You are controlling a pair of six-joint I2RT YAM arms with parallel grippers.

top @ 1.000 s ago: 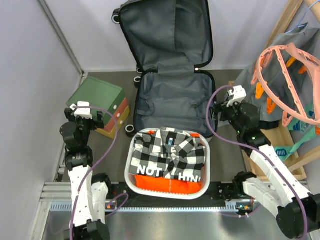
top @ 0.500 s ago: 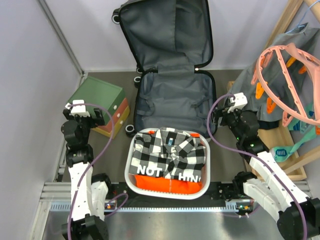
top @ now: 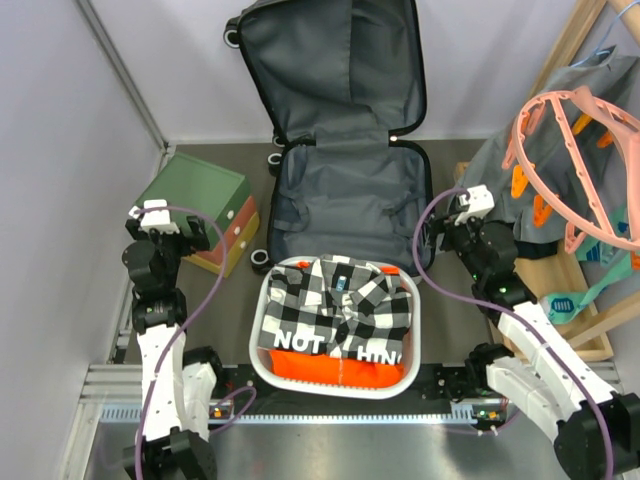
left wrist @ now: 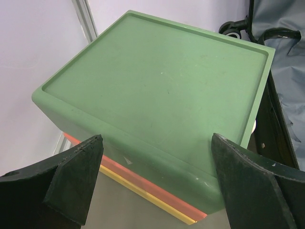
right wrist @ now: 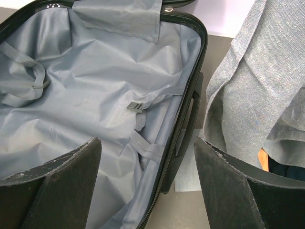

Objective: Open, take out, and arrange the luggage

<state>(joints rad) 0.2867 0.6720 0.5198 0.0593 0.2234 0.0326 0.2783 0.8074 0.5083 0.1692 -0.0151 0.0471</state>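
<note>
The luggage (top: pixel 345 190) lies open at the back centre, its lid leaning on the wall, only dark grey lining showing. Its lining, straps and zipped right rim fill the right wrist view (right wrist: pixel 95 109). A white basket (top: pixel 263 352) in front of it holds a black-and-white checked shirt (top: pixel 335 305) over something orange. My left gripper (top: pixel 165 215) is open and empty beside the green-topped boxes (top: pixel 192 192), whose near corner lies between the fingers in the left wrist view (left wrist: pixel 157 109). My right gripper (top: pixel 462 205) is open and empty above the luggage's right rim.
The stacked boxes stand left of the luggage, against a metal wall post (top: pixel 125 75). At the right, a wooden rack (top: pixel 560 280) holds grey cloth (right wrist: pixel 257 86) and pink and orange hangers (top: pixel 570 160), close beside my right arm.
My right arm drew back slightly toward its base and my left arm shifted a little between the first frame and half a second ago. Since then nothing has moved.
</note>
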